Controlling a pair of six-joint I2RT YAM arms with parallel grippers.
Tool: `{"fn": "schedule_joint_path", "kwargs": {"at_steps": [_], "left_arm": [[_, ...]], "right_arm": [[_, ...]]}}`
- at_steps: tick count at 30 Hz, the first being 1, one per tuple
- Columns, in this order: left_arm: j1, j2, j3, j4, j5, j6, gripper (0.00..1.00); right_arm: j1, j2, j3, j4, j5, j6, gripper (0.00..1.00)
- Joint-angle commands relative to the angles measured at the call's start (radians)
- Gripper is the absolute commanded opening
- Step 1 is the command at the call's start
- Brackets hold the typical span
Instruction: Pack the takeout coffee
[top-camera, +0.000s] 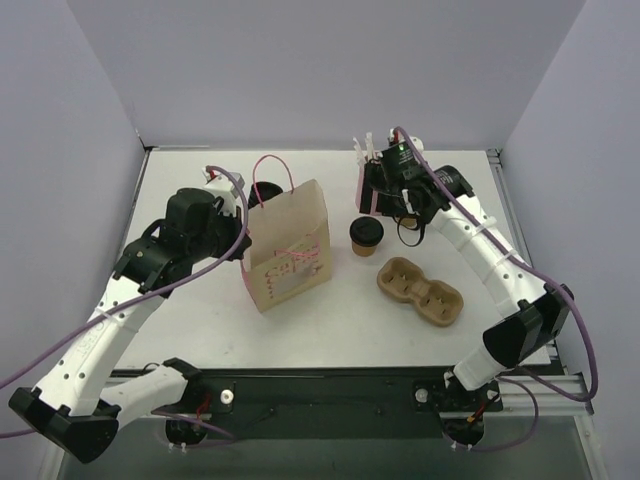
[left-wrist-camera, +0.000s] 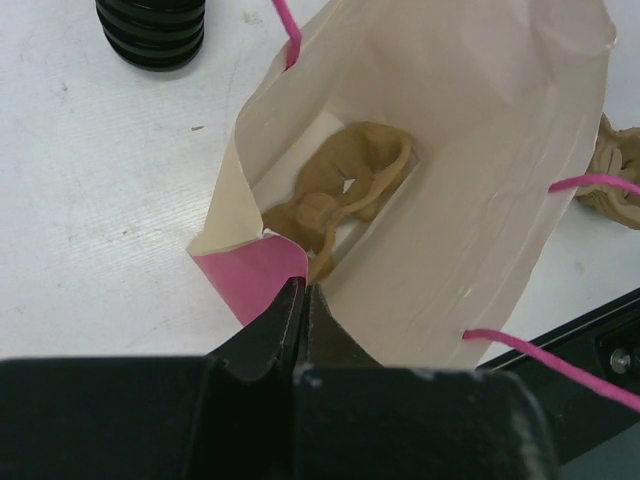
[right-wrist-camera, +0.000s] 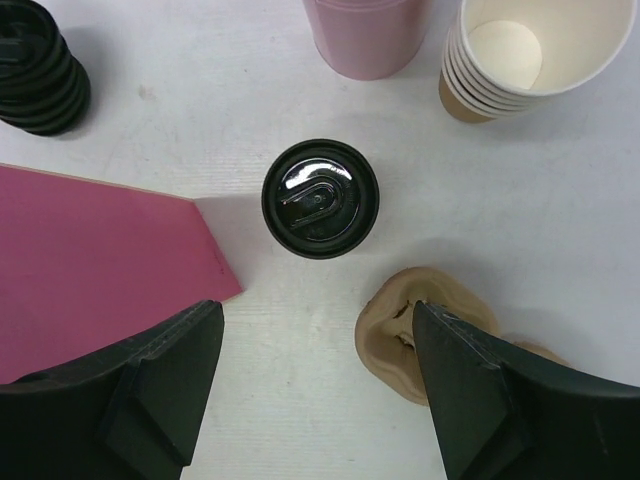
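Standing paper bag (top-camera: 290, 245) holding pulp carrier (left-wrist-camera: 345, 185), takeout coffee (top-camera: 366, 235) outside

Flat white tabletop (top-camera: 330, 320): matte, faint scuffs, few small dark specks, soft shadows under even diffuse light. Plain pale lavender-grey back wall (top-camera: 330, 70) rises from tabletop's far edge. Matching left side wall (top-camera: 50, 150) and right side wall (top-camera: 590, 130) flank tabletop, spreading outward toward near side. Silver metal frame rail (top-camera: 503, 185) along tabletop's right edge. Black base strip (top-camera: 320, 388) along tabletop's near edge. Dull grey-green surface (top-camera: 330, 462) beyond that near edge, lower than tabletop.
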Motion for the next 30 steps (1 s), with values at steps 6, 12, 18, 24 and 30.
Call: {"fn": "schedule_joint_path", "kwargs": {"at_steps": [6,12,18,24,30], "left_arm": [[-0.003,-0.001,0.057,-0.041,-0.149,-0.086,0.00],[-0.006,0.018,0.100,-0.094,-0.226,-0.103,0.00],[-0.023,0.044,0.140,-0.103,-0.185,-0.101,0.00],[-0.054,0.051,0.126,-0.103,-0.209,-0.079,0.00],[-0.112,0.074,0.149,-0.114,-0.272,-0.046,0.00]], "right_arm": [[-0.075,0.129,-0.063,0.104,-0.151,-0.183,0.78],[-0.078,0.238,-0.040,0.127,-0.180,-0.243,0.78],[-0.078,0.303,-0.014,0.139,-0.194,-0.318,0.79],[-0.078,0.330,-0.011,0.139,-0.241,-0.389,0.82],[-0.078,0.341,-0.017,0.136,-0.210,-0.393,0.82]]}}
